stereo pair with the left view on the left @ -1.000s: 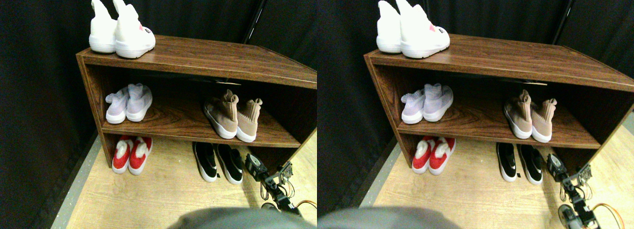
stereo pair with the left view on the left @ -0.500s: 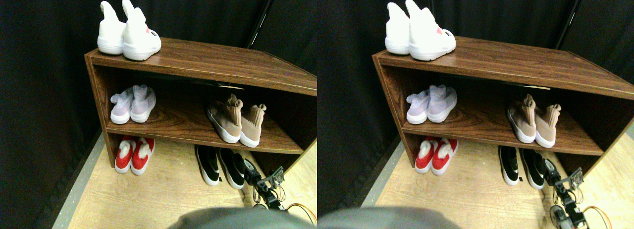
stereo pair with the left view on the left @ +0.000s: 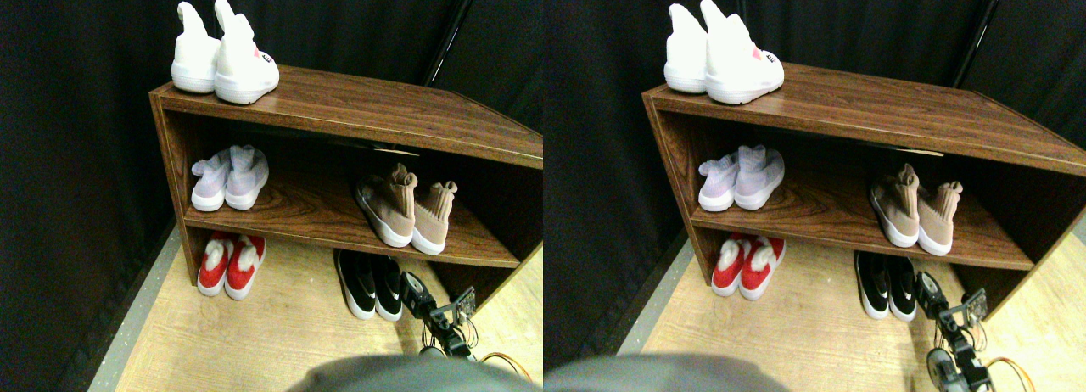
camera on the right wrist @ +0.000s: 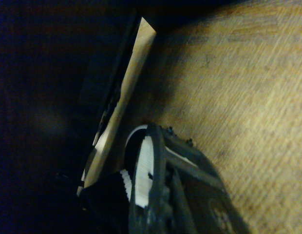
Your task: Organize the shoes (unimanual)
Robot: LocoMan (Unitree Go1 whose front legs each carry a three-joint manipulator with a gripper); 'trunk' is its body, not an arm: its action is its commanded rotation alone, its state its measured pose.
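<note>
The right gripper (stereo pair with the left view on the left: 422, 292) sits low on the floor (stereo pair with the left view on the left: 280, 324), touching the right shoe of the black pair (stereo pair with the left view on the left: 371, 283); whether its jaws are apart or together cannot be told. The wrist view shows a white sole (camera on the right wrist: 141, 178) against the jaw. On the right, tan shoes (stereo pair with the left view on the left: 405, 210) stand on the rack's (stereo pair with the left view on the left: 339, 103) middle shelf. No lettering is legible.

top of dark wooden shelf unit (stereo pair with the left view on the left: 365, 103): white high-top pair (stereo pair with the left view on the left: 222, 54)
middle shelf: pale lilac pair (stereo pair with the left view on the left: 229, 178), tan knit pair (stereo pair with the left view on the left: 407, 207)
wood floor (stereo pair with the left view on the left: 271, 333): red pair (stereo pair with the left view on the left: 229, 265), black slip-ons (stereo pair with the left view on the left: 369, 283)
right gripper (stereo pair with the left view on the left: 437, 307): touching right black slip-on
</note>
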